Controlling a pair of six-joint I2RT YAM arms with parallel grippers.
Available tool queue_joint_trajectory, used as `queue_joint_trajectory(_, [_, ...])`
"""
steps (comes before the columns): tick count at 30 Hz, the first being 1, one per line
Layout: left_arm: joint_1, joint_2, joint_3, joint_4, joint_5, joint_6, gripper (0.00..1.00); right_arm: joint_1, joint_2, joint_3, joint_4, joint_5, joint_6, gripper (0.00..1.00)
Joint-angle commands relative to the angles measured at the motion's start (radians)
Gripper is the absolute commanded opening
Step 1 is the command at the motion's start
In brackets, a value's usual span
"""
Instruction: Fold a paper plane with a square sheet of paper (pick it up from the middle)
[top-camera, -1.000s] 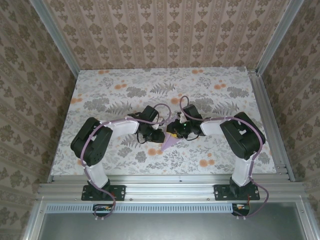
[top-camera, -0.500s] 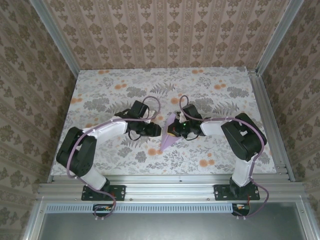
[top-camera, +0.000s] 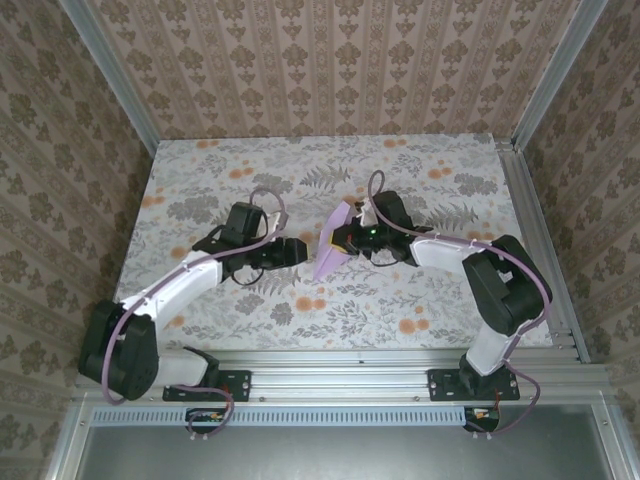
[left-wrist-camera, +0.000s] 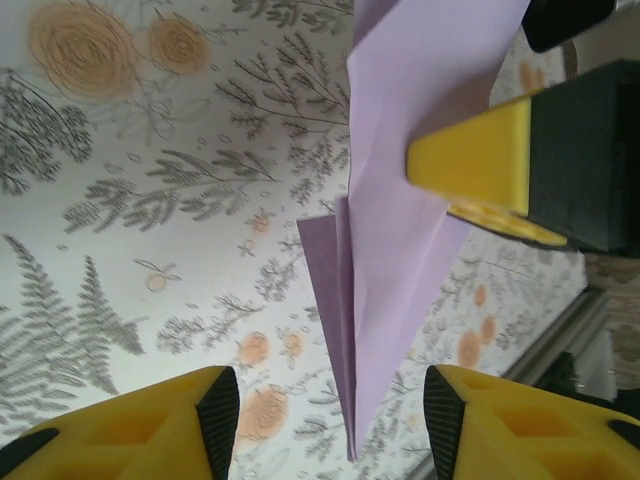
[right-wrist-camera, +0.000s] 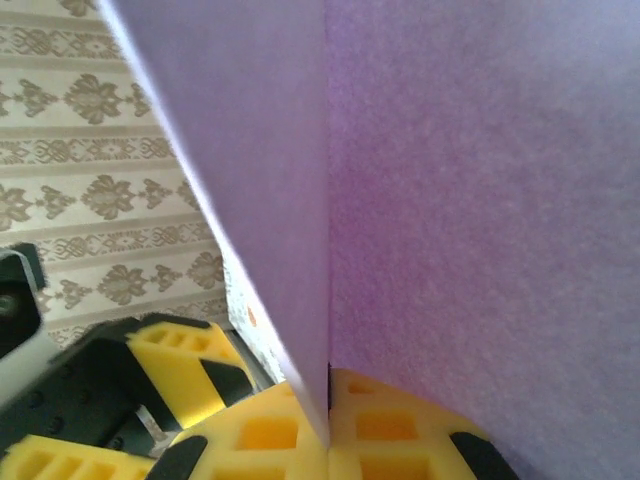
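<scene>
The right hand (top-camera: 347, 240) was pressed together on the paper plane (top-camera: 330, 255), pinching it partway along its length. From the right wrist, the yellow pads (right-wrist-camera: 400, 440) met at the bottom edge with a fold of the lilac paper (right-wrist-camera: 480, 200) rising straight out from between them, close to the lens. From the left wrist, one yellow fingertip (left-wrist-camera: 470, 165) of the right hand lay flat against the paper's side.

The plane (left-wrist-camera: 390, 250) was a slim folded dart. Seen from above, its broad end pointed toward the far side of the surface (top-camera: 420, 170) and its sharp tip toward the near edge, angled slightly to the left. A narrow flap stood out along one side of the centre crease. Whether the tip touched the surface could not be told.

The left hand (top-camera: 297, 252) sat just to the left of the plane, apart from it. Its fingers were spread, with nothing between them. In its own wrist view the hand (left-wrist-camera: 328, 405) faced the plane across a gap, with the floral surface showing behind.
</scene>
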Motion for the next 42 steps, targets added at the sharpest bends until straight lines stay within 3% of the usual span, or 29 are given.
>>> queue_joint_trajectory(1, [0.004, -0.054, -0.071, 0.138, 0.068, -0.179, 0.55, -0.010, -0.044, 0.015, 0.081, -0.033, 0.058, 0.01])
queue_joint_trajectory(3, [0.004, -0.083, -0.120, 0.220, 0.084, -0.265, 0.56, -0.012, -0.054, 0.012, 0.116, -0.038, 0.083, 0.01])
queue_joint_trajectory(6, [0.003, -0.130, -0.177, 0.307, 0.077, -0.362, 0.66, -0.013, -0.064, 0.013, 0.149, -0.046, 0.110, 0.01])
queue_joint_trajectory(13, [-0.008, -0.121, -0.227, 0.577, 0.130, -0.544, 0.68, -0.013, -0.074, 0.014, 0.247, -0.075, 0.189, 0.01])
queue_joint_trajectory(19, [-0.018, -0.091, -0.184, 0.635, 0.161, -0.568, 0.66, -0.014, -0.090, 0.013, 0.279, -0.083, 0.217, 0.00])
queue_joint_trajectory(23, [-0.023, -0.076, -0.150, 0.617, 0.178, -0.556, 0.57, -0.013, -0.093, 0.007, 0.305, -0.088, 0.234, 0.00])
queue_joint_trajectory(32, [-0.022, -0.066, -0.110, 0.560, 0.194, -0.493, 0.28, -0.014, -0.089, 0.000, 0.322, -0.096, 0.246, 0.01])
queue_joint_trajectory(42, [-0.013, -0.055, -0.086, 0.495, 0.204, -0.442, 0.13, -0.013, -0.090, -0.008, 0.319, -0.096, 0.242, 0.07])
